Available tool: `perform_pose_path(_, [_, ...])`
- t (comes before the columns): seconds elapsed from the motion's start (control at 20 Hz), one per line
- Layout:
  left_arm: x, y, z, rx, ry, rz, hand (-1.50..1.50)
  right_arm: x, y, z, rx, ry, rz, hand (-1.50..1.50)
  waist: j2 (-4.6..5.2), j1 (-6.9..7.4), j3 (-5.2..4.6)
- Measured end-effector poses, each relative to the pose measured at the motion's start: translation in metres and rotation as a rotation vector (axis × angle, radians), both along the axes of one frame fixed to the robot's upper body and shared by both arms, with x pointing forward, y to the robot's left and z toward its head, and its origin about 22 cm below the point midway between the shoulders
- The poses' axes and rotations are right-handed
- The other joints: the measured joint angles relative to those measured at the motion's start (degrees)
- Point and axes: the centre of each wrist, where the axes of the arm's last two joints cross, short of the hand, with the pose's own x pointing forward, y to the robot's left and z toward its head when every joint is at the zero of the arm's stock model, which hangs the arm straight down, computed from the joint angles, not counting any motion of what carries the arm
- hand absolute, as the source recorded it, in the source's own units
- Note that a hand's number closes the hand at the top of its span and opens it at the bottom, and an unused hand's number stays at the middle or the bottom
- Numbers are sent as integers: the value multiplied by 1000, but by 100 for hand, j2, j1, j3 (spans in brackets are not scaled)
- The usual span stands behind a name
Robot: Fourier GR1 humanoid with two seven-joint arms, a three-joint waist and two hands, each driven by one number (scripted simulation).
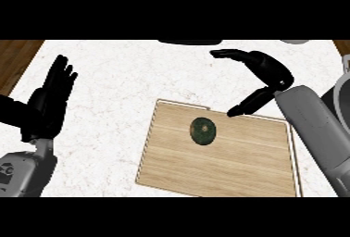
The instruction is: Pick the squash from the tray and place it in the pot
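Reach step | right hand, fingers spread, was poised upper right above squash on wooden tray | left hand rested open | descent judged next.

Dark green squash, pale wood-grain tray

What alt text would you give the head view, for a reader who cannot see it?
A dark green squash lies on a wooden tray on a white counter. The right hand hovers open above the tray's far right corner, not touching the squash. The left hand rests open at the left edge.
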Motion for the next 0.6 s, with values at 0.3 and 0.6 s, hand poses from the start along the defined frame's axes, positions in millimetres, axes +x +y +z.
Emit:
perform_pose_path(0.3, [-5,5,2,-4,8,13,0,12,16,34,-300,-40,101,-150,-67,-91,-12])
perform_pose_path(0.6, [-7,7,-3,1,13,35,0,6,59,52,-624,-125,215,-150,-100,-207,-18])
